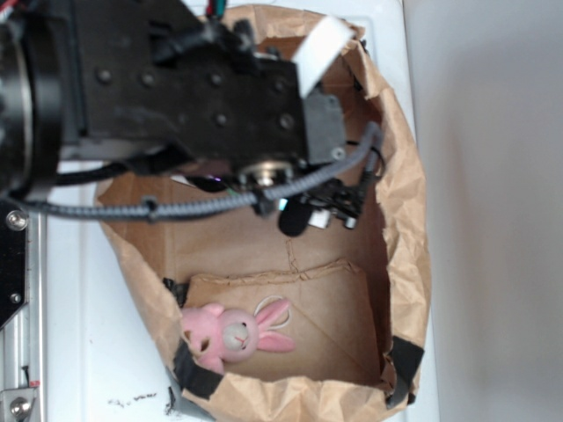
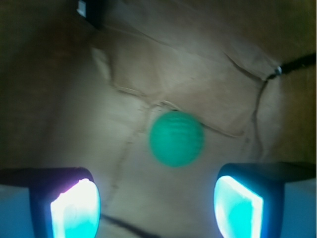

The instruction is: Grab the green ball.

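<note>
Inside the paper bag (image 1: pixel 405 220), pink bunny (image 1: pixel 230 334); green ball (image 2: pixel 177 138) unobstructed.

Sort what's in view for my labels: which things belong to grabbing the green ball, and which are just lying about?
Job:
- ball, on the bag floor
- tool, open, fingers either side, ball ahead of them

Lying about:
- pink bunny, in the bag's corner
- paper bag, holding both
</note>
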Tool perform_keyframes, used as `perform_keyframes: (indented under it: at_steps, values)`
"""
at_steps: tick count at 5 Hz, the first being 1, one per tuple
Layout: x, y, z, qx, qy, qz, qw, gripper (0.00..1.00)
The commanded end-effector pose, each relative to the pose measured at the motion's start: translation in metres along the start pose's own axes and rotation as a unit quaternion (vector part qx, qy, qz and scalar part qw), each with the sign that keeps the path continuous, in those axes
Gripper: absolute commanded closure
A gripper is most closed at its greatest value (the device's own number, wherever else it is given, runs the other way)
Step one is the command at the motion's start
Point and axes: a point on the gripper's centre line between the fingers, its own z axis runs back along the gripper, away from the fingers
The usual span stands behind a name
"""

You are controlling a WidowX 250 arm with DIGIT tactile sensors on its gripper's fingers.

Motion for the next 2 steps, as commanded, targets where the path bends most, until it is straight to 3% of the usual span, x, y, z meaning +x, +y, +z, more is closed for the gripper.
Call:
perform_keyframes:
  at_steps: [1,2]
  values:
    - [0.0151,-0.0003,-0.0023,-0.02,-0.044,0.013,0.999,0.0]
    - [0.0173,-0.0002,-0.0069,-0.017,-0.054,0.013,0.998,0.0]
